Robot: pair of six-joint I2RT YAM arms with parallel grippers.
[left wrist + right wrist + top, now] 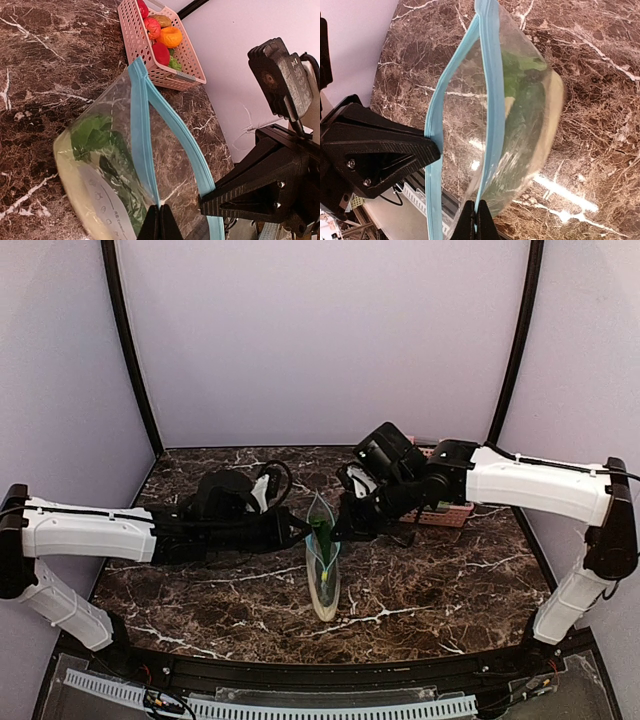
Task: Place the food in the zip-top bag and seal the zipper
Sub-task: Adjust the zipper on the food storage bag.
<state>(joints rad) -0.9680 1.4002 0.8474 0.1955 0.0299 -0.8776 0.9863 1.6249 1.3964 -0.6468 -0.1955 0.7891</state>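
arms reach inward, low; left gripper [160,223], right gripper [478,221] each clenched on zipper [141,125] of zip-top bag [112,102].

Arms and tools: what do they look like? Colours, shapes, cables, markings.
Both match. Left arm and right arm: white shells on the long links, black joints and wrists. A black cable loops at the left wrist. Left tool and right tool: matte black, wedge-shaped fingers tapering to thin tips, small silver screw heads in the sides. No readable markings.

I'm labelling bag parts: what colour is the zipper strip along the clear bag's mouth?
Teal-blue; the zipper shows best in the left wrist view.
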